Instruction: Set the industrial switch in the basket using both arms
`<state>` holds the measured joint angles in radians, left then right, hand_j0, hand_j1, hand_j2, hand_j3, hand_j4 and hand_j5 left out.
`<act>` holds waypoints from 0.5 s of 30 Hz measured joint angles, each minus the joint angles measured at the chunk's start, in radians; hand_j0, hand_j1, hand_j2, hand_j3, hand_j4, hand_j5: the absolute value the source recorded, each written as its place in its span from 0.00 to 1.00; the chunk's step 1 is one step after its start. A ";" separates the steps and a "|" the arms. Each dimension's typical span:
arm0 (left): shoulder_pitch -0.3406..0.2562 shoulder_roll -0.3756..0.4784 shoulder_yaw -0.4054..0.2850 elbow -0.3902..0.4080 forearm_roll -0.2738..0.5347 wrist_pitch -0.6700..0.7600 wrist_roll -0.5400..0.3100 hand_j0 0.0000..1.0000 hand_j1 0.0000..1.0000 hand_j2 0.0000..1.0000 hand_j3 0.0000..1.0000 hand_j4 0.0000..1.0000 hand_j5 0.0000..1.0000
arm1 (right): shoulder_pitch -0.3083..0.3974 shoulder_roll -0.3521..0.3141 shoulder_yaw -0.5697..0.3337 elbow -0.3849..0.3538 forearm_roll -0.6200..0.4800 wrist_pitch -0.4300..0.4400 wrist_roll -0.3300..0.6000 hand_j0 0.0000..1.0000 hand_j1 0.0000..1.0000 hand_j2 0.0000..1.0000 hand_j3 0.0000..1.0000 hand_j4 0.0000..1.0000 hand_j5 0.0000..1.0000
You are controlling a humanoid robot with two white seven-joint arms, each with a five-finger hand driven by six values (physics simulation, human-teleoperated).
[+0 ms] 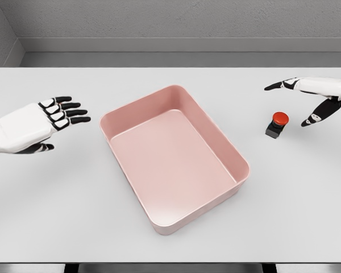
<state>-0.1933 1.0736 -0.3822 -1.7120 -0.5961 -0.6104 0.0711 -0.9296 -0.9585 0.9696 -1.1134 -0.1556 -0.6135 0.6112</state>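
You see the switch on the counter beside the spread, empty right hand, left hand likewise open, pink basket between.

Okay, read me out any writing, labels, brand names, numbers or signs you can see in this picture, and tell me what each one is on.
No text can be read anywhere.
Industrial switch: red button on a dark base, no legible marking.
Pink basket: plain, no label.
White table: bare of print.
Left hand and right hand: no lettering or numbers visible.
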 measured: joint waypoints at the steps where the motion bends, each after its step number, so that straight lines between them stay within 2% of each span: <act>1: 0.000 0.000 0.000 0.001 -0.001 0.000 -0.004 1.00 1.00 1.00 1.00 1.00 1.00 | 0.000 -0.001 0.000 0.000 0.000 0.000 0.000 1.00 1.00 1.00 1.00 1.00 1.00; 5: -0.008 -0.004 0.003 0.014 -0.017 0.000 -0.010 1.00 1.00 1.00 1.00 1.00 1.00 | -0.005 -0.013 0.004 -0.003 0.003 0.000 0.000 1.00 1.00 1.00 1.00 1.00 1.00; 6: -0.041 -0.005 0.004 0.025 -0.019 0.000 -0.011 1.00 1.00 1.00 1.00 1.00 1.00 | -0.003 -0.017 0.005 -0.003 0.003 0.000 0.000 1.00 1.00 1.00 1.00 1.00 1.00; 7: -0.049 -0.007 0.006 0.042 -0.019 0.000 -0.011 1.00 1.00 1.00 1.00 1.00 1.00 | -0.002 -0.021 0.006 -0.003 0.003 0.000 0.000 1.00 1.00 1.00 1.00 1.00 1.00; 12: -0.135 -0.057 0.004 0.181 -0.027 0.000 -0.013 1.00 1.00 1.00 1.00 1.00 1.00 | 0.000 -0.026 0.022 0.002 0.003 0.000 0.000 1.00 1.00 1.00 1.00 1.00 1.00; 15: -0.173 -0.115 -0.004 0.263 -0.075 0.000 -0.016 1.00 1.00 1.00 1.00 1.00 1.00 | 0.000 -0.021 0.026 0.006 0.005 0.000 0.000 1.00 1.00 1.00 1.00 1.00 1.00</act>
<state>-0.3666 0.9587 -0.3858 -1.4493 -0.6711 -0.6106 0.0556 -0.9296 -0.9794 0.9954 -1.1075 -0.1502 -0.6135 0.6112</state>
